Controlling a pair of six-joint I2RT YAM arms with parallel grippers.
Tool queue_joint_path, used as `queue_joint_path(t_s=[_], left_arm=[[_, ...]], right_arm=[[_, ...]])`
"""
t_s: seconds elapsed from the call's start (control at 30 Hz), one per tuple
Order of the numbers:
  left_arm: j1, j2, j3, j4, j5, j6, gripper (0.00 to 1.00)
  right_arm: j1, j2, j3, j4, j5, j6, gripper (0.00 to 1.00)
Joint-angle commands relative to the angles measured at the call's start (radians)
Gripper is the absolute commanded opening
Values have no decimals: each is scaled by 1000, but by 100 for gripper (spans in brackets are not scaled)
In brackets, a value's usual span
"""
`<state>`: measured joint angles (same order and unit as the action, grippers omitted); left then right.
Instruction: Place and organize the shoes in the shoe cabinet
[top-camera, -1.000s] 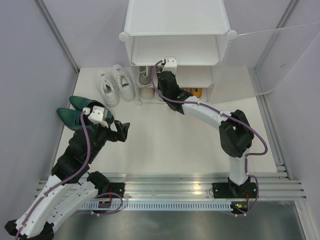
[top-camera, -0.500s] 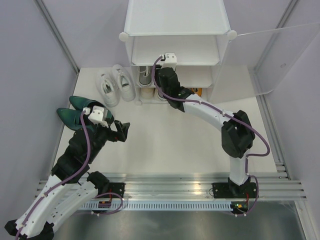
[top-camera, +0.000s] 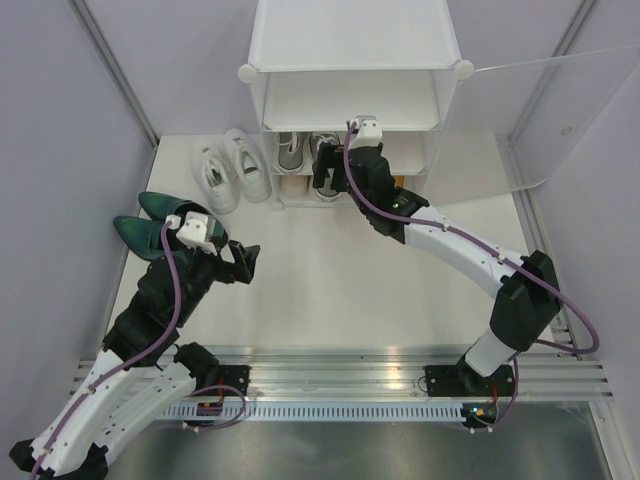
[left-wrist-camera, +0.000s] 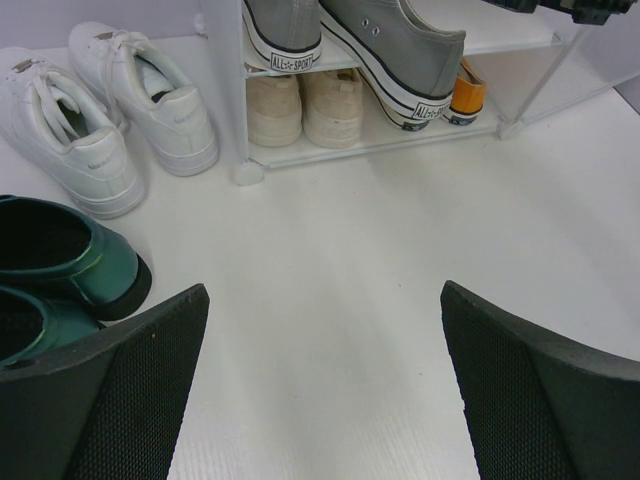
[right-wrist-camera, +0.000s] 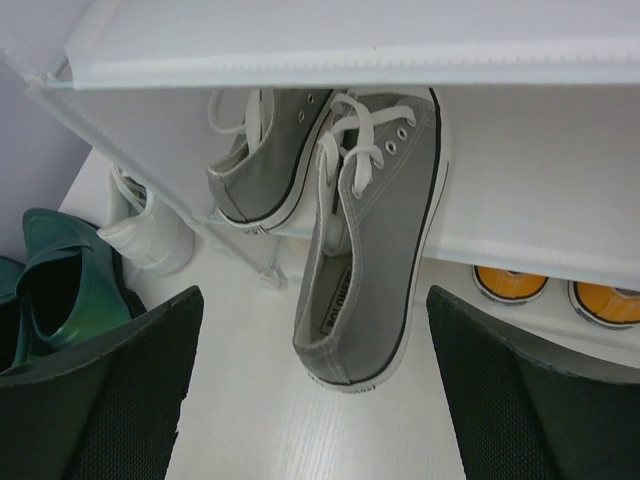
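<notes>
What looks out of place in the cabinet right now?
One grey shoe lies askew, its heel overhanging the front edge of its shelf above the orange pair; its mate sits further in.

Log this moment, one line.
right claw open, facing grey shoe overhanging shelf | left claw open | white sneakers, green shoes outside cabinet
</notes>
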<state>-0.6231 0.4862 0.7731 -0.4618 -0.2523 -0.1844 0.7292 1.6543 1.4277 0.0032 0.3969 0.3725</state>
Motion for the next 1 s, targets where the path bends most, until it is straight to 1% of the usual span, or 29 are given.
queue_joint_path(t_s=[0.0, 0.03, 0.2, 0.3, 0.37, 0.57, 0.77, 0.87, 0.93, 0.97], left_arm=[[3, 2, 17, 31, 5, 34, 100], [3, 3, 17, 31, 5, 34, 100], [3, 9, 17, 31, 1, 36, 100], [3, 14, 15, 32, 1, 36, 100], [3, 20, 17, 31, -1, 36, 100], [3, 23, 17, 31, -2, 37, 100], [3, 26, 15, 31, -1, 37, 100], [3, 28, 15, 31, -1, 37, 100], [3, 32, 15, 31, 2, 37, 100], [3, 34, 17, 31, 4, 37, 99]], right_arm=[[-2, -68, -59, -65, -40, 66, 96], [-1, -80, -70, -84, -38, 77, 98], [3, -103, -156, -89, -30, 101, 98], [1, -91, -174, -83, -67, 108, 98], [3, -73, -176, -78, -96, 109, 98], [3, -27, -170, -34, -102, 92, 98], [3, 56, -95, -32, -64, 77, 98], [1, 99, -49, -45, -1, 68, 93], [-1, 117, -24, -45, 23, 65, 84], [-2, 122, -15, -45, 32, 62, 77]])
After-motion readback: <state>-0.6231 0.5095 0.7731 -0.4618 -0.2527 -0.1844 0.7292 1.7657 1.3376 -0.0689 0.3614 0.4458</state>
